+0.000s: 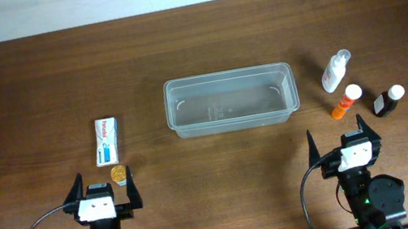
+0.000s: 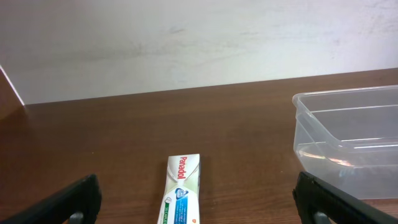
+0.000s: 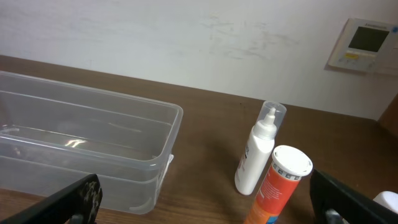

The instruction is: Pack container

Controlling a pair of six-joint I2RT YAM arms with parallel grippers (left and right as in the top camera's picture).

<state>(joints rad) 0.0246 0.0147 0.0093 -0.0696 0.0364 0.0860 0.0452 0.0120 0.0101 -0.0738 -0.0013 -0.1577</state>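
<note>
Sitting near the middle of the desk (image 1: 20, 94), the container (image 1: 231, 100) lies open-topped, its long sides parallel to the far edge. The left fingers (image 1: 130, 185) are spread wide, gripping nothing, by the near edge (a Panadol box (image 1: 107, 140) lies just beyond). The right fingers (image 1: 312, 148) are likewise wide, near an orange tube (image 1: 346, 102) and a white spray bottle (image 1: 337, 71).

In the left wrist view the box (image 2: 181, 190) runs off the bottom edge and the container (image 2: 373, 168) off the right. Overhead, the gold thing (image 1: 118, 173) is too small to identify.
</note>
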